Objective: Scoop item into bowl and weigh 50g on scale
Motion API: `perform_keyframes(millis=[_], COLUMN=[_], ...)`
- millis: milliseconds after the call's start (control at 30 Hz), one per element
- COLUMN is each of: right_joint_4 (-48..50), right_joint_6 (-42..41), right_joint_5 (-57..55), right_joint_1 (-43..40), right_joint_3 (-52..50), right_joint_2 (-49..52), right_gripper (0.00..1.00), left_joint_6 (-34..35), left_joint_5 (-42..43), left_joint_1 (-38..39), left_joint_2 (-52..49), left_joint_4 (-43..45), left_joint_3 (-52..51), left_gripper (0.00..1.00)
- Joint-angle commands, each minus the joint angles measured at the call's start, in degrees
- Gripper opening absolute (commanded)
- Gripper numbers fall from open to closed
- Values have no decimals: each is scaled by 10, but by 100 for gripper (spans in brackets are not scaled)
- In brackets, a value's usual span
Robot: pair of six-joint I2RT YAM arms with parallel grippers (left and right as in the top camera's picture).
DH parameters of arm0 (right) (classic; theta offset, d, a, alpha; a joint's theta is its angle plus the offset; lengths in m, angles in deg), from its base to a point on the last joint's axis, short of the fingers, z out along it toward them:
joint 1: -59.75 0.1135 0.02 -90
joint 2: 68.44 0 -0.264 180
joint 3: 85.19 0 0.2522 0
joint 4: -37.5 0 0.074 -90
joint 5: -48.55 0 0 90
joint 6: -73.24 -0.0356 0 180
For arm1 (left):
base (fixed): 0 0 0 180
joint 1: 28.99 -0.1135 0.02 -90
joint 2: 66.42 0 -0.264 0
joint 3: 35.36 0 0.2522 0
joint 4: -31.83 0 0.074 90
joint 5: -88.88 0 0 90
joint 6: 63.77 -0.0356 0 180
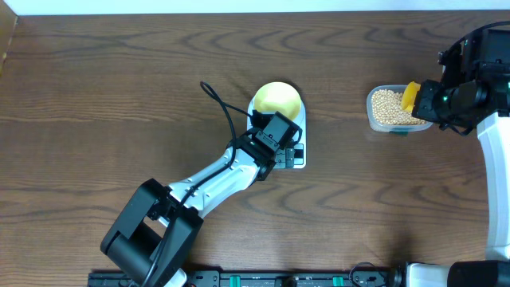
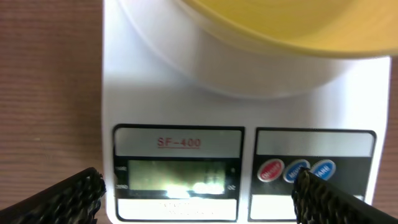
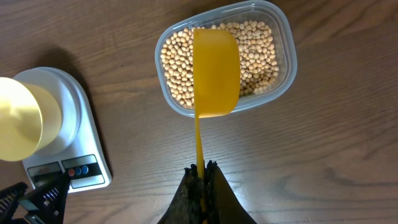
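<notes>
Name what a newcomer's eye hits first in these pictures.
The bright yellow scoop, pinched by the right gripper, sits over a clear tub of tan beans at the table's right. Mid-table, a pale yellow bowl stands on the white scale, with the open left gripper poised at its display.

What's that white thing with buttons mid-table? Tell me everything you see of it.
It is a kitchen scale, white, plastic-looking, rectangular, lying flat on the wooden table. A round platform on top carries a pale yellow bowl. The front panel has a grey display under red lettering SF-400, with no readable digits, and three round buttons, red and blue. The open left gripper hangs over the panel, one finger by the middle button; contact is unclear.
</notes>
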Motion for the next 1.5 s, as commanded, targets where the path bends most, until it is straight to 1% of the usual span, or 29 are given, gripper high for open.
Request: perform_keyframes(millis=[0, 333, 600, 1467], right_joint_4=[0, -2, -5, -11], right_joint_6=[0, 0, 0, 0], right_joint_5=[4, 4, 4, 4], right_joint_1=[-4, -4, -3, -4], right_joint_3=[10, 10, 10, 10], right_joint_2=[-4, -4, -4, -4], right_gripper=[1, 1, 1, 1], left_joint_6=[3, 3, 3, 3], left_joint_5=[-31, -35, -40, -56], left_joint_1=[-1, -1, -1, -1], left_joint_2=[-11, -37, -37, -38], left_joint_4=[0, 1, 12, -3], left_joint_3=[1, 1, 1, 1], left_gripper=[98, 98, 98, 98])
